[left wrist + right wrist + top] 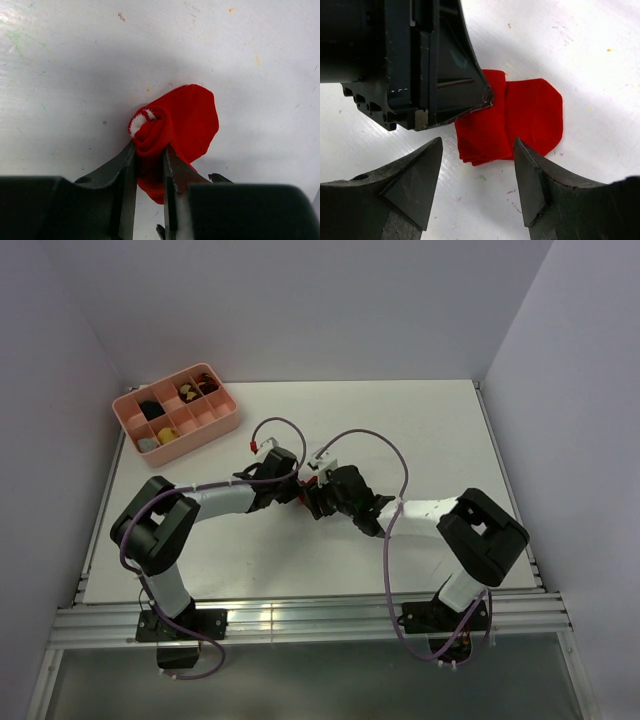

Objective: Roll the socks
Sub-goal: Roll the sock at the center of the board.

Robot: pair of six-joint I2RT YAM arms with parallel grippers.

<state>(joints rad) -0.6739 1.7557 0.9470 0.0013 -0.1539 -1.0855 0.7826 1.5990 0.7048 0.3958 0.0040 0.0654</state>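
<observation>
While L arm (215,502) reaches in from the left, L end effector (150,150): clenched on socks (192,117), rolled part pinched btwn both fingers.
R end effector (477,145): released, fingers wide apart, nothing btwn them. Near edge of socks sits just past the tips; can't tell if they touch.
Socks: red, on bench (420,430), mid-way btwn the two arms. One end is rolled into a tight coil, the other is a flat flap lying on the bench.
L arm pose: elbow bent, forearm running right toward centre, wrist tipped down at the bench.
R arm (425,515) pose: elbow out right, forearm running left, wrist nose to nose w/ L wrist.
L wrist view: coil seen end-on w/ a white bit at its core. Flap fans out behind it.
R wrist view: L end effector's black body seen from the side, tip on the rolled part. Flap seen flat w/ a fold line.
Top view: socks nearly hidden, only a red sliver btwn the wrists. Pink tray (190,442) w/ compartments at far left holds dark and yellow bundles, well apart.
</observation>
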